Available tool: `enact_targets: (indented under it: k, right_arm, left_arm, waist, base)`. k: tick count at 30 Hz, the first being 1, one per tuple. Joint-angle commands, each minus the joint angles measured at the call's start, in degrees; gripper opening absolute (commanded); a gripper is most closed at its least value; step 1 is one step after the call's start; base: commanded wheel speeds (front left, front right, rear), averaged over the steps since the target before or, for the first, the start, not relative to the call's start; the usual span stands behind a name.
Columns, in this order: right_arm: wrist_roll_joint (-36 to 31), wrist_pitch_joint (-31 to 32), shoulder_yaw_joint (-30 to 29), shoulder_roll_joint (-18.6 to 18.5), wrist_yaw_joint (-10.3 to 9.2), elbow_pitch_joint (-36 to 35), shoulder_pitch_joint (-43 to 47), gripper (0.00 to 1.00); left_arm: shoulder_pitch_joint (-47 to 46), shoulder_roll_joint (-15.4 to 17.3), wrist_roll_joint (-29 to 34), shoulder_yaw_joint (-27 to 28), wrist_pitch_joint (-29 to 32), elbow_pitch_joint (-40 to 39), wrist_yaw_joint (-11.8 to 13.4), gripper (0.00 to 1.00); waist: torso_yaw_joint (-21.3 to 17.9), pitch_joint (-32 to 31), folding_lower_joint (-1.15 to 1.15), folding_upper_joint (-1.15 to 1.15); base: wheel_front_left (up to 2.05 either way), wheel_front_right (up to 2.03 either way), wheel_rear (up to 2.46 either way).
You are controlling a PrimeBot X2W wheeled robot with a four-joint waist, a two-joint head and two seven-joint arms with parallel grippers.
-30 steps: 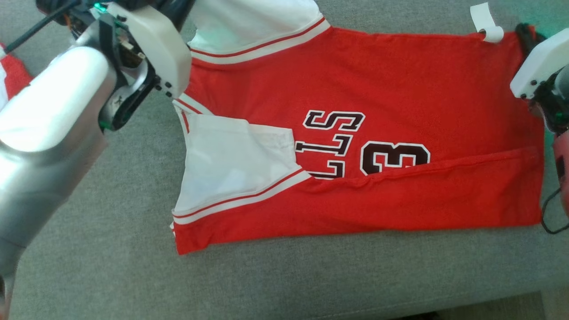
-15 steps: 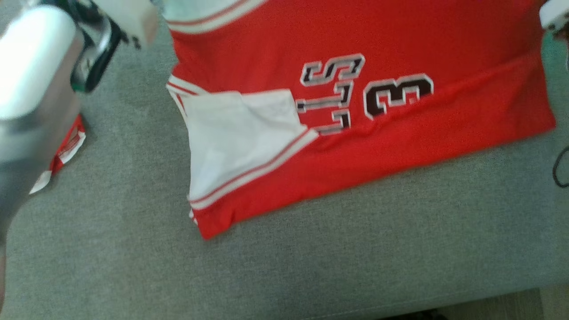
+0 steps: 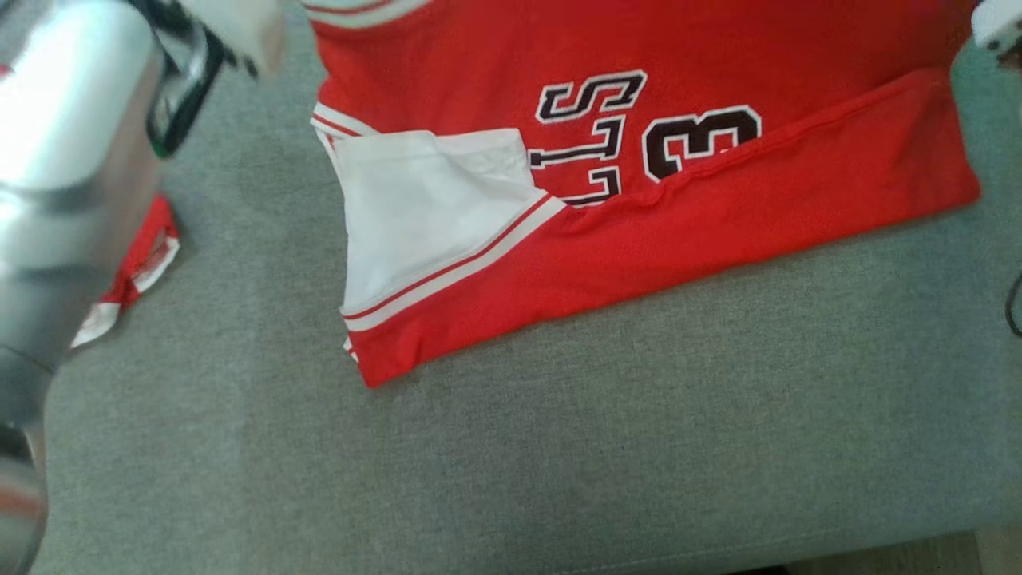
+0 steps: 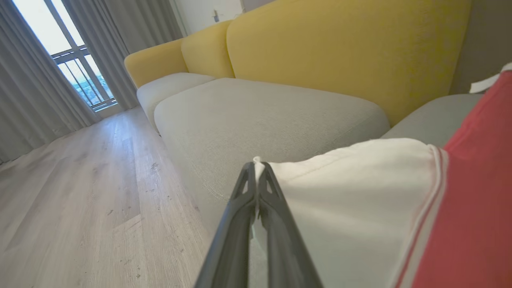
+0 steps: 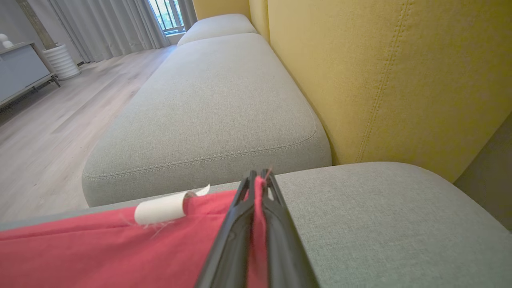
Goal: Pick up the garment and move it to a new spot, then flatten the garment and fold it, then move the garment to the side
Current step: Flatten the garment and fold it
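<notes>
Wrist views: left claw [image 4: 256, 166], right claw [image 5: 258, 175] tight on garment [image 3: 798, 188].

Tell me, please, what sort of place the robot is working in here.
Probably a home living room: a sofa with grey seats and yellow backs, a wooden floor, and long grey curtains beside a tall window. The jersey lies on one seat.

The garment [image 3: 758, 208] is bright red with white panels, edged in white trim carrying a thin red stripe, and its lettering [image 3: 699, 140] is black outlined in white. Its label [image 5: 160, 212] is plain white. The sofa seat [image 3: 559, 463] is heathered grey, the backrest [image 4: 340, 52] mustard yellow, the floor [image 4: 80, 192] pale wood grain, and the curtains [image 5: 104, 24] grey.
</notes>
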Motion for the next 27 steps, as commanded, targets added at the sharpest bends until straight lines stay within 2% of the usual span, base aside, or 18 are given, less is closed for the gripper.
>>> enact_targets:
  k: [1,6,12,19,27]
  right_arm:
    - [1.32,0.81,1.43,-1.25,-0.04,-1.56,2.41,0.00]
    - [4.60,3.58,4.02,-2.99,-0.04,-2.56,6.14,0.00]
    - [9.75,9.07,8.00,-6.82,-0.04,-4.99,12.35,0.00]
    - [13.04,14.39,12.17,-10.50,-0.04,-7.61,18.26,0.00]
    - [13.21,18.99,16.45,-14.60,-0.04,-8.56,21.65,0.00]
  left_arm:
    - [-0.18,2.50,-0.31,0.92,-0.05,-1.38,-0.76,0.00]
    - [3.76,3.98,-2.14,-0.13,1.38,-4.24,-2.08,0.00]
    - [10.71,7.36,-5.52,-2.69,6.85,-12.34,-3.18,0.00]
    - [17.85,12.92,-7.31,-6.07,13.53,-23.10,-2.39,0.00]
    - [23.27,17.71,-11.99,-8.58,21.08,-33.32,-2.29,0.00]
  waist:
    - [0.51,-1.73,0.00,0.00]
    - [1.11,-4.54,0.00,0.00]
    - [1.89,-8.63,0.00,0.00]
    - [1.97,-11.84,0.00,0.00]
    - [2.01,-12.65,0.00,0.00]
  base:
    - [0.00,0.00,0.00]
    - [0.00,0.00,0.00]
    - [0.00,0.00,0.00]
    - [0.00,0.00,0.00]
    - [0.00,0.00,0.00]
